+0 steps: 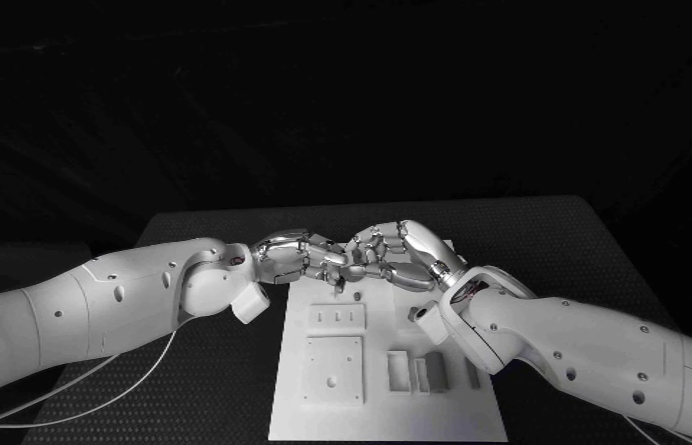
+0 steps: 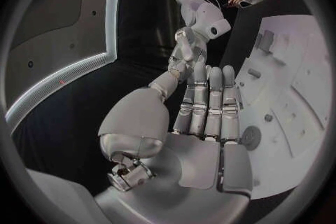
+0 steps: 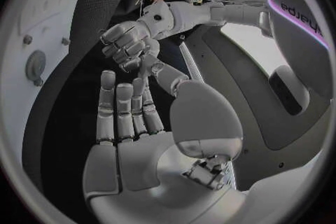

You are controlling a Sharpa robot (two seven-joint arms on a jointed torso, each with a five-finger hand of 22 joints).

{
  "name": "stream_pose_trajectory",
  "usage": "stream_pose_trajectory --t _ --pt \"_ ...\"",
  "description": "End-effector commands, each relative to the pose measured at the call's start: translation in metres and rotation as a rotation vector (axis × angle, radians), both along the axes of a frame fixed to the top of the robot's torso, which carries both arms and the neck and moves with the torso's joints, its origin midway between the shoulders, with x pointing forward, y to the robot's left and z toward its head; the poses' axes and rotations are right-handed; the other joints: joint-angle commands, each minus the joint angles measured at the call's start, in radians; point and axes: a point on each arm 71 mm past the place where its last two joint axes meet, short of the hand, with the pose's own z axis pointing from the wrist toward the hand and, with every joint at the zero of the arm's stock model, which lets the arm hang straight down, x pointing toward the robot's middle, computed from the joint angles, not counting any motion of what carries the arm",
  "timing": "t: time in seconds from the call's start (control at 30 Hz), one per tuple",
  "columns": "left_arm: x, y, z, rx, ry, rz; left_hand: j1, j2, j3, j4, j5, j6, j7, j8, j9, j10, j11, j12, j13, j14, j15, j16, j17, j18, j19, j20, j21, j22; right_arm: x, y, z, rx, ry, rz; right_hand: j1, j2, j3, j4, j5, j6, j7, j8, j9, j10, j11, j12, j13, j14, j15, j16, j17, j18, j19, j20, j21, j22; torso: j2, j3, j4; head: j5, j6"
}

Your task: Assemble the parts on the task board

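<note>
Two white robot arms reach in from opposite sides and meet near the middle of the scene. The left hand (image 1: 296, 257) and the right hand (image 1: 397, 255), both silver, come together fingertip to fingertip. The left wrist view shows the left hand's fingers (image 2: 209, 102) stretched out straight, side by side, thumb off to one side. In the right wrist view, the right hand's fingers (image 3: 125, 109) extend the same way, with the left hand's fingers (image 3: 126, 47) curled in beyond them. Whether either hand holds anything cannot be told.

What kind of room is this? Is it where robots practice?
Probably a robot lab or test room. A white task board with slots lies on a black table, and the left hand and right hand meet above it. All around is dark.
</note>
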Motion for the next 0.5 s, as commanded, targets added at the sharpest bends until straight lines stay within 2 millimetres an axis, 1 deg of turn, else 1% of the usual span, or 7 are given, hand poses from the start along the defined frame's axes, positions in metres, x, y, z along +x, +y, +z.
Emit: stream_pose_trajectory --t 0.03,0.1,0.2,0.3,0.37,0.4,0.5 --pt "0.008 0.006 -0.003 0.055 0.012 0.134 0.006 -0.019 0.001 0.008 0.005 -0.044 0.011 -0.030 0.034 -0.010 0.002 -0.006 -0.001 -0.005 0.003 -0.001 0.001 -0.014 0.000 0.004 -0.005 0.001 -0.004 0.006 0.002 0.015 0.000 0.033 -0.006 0.002 0.009 -0.001 0.003 0.019 0.000 0.041 0.034 0.010 -0.005 0.006 0.000 0.009 -0.003 0.007 0.001 0.013 0.008 -0.002 0.009 0.012 0.000 0.0005 0.0001 -0.001 -0.001" --pt "0.008 0.007 -0.004 0.060 0.013 0.141 0.001 -0.035 -0.003 0.008 0.005 -0.070 0.017 -0.045 0.027 -0.010 0.003 -0.006 0.000 -0.004 0.003 0.000 0.001 -0.014 0.001 0.005 -0.006 0.001 -0.003 0.005 0.001 0.011 0.000 0.028 -0.006 0.002 0.009 -0.001 0.004 0.020 0.000 0.042 0.035 0.011 -0.005 0.008 0.000 0.010 -0.004 0.008 0.002 0.013 0.010 -0.003 0.010 0.013 0.000 0.0005 -0.0004 -0.001 -0.001" --pt "0.009 0.008 -0.004 0.066 0.020 0.161 -0.009 -0.053 -0.011 0.009 0.005 -0.078 0.022 -0.050 0.022 -0.010 0.003 -0.006 0.000 -0.002 0.004 0.001 0.001 -0.013 0.002 0.005 -0.007 0.002 0.000 0.002 0.001 0.005 -0.001 0.013 -0.005 0.002 0.010 -0.001 0.004 0.022 -0.002 0.047 0.041 0.014 -0.008 0.012 0.002 0.014 -0.007 0.015 0.004 0.013 0.014 -0.006 0.015 0.015 0.000 0.0006 -0.0012 -0.002 -0.001" --pt "0.010 0.009 -0.005 0.078 0.028 0.182 -0.029 -0.076 -0.028 0.010 0.005 -0.110 0.028 -0.068 0.012 -0.011 0.003 -0.008 0.000 -0.001 0.004 0.001 0.001 -0.012 0.004 0.006 -0.008 0.002 0.002 -0.001 0.000 -0.005 -0.005 0.000 -0.006 0.000 0.010 -0.001 0.003 0.024 -0.003 0.051 0.045 0.016 -0.009 0.016 0.003 0.017 -0.009 0.021 0.007 0.013 0.018 -0.009 0.020 0.017 0.000 0.0002 -0.0015 -0.003 -0.001" --pt "0.010 0.010 -0.006 0.088 0.032 0.187 -0.056 -0.106 -0.052 0.011 0.004 -0.137 0.038 -0.083 0.003 -0.015 0.007 -0.011 -0.001 0.000 0.005 0.001 0.001 -0.012 0.005 0.006 -0.009 0.002 0.004 -0.003 -0.001 -0.014 -0.010 -0.012 -0.007 -0.001 0.010 -0.002 0.003 0.025 -0.003 0.054 0.048 0.018 -0.011 0.019 0.004 0.019 -0.011 0.026 0.008 0.013 0.021 -0.010 0.024 0.018 0.000 -0.0001 -0.0016 -0.004 -0.001" --pt "0.010 0.010 -0.006 0.092 0.034 0.190 -0.065 -0.113 -0.061 0.011 0.005 -0.145 0.040 -0.088 0.001 -0.018 0.008 -0.012 -0.002 0.000 0.005 0.001 0.001 -0.011 0.005 0.006 -0.010 0.002 0.005 -0.003 -0.001 -0.018 -0.013 -0.017 -0.007 -0.001 0.010 -0.001 0.003 0.025 -0.003 0.055 0.049 0.018 -0.011 0.020 0.004 0.020 -0.011 0.027 0.009 0.013 0.022 -0.011 0.025 0.018 0.000 -0.0001 -0.0018 -0.005 -0.001" --pt "0.011 0.011 -0.007 0.106 0.040 0.200 -0.113 -0.152 -0.106 0.010 0.005 -0.202 0.053 -0.116 -0.014 -0.037 0.019 -0.023 -0.005 -0.002 0.006 -0.003 -0.002 -0.009 0.001 0.007 -0.019 -0.003 0.010 -0.007 -0.002 -0.046 -0.025 -0.030 -0.007 -0.002 0.010 -0.002 0.003 0.026 -0.004 0.058 0.052 0.020 -0.012 0.022 0.004 0.021 -0.012 0.030 0.010 0.013 0.024 -0.013 0.027 0.019 -0.001 -0.0006 -0.0023 -0.007 -0.001"
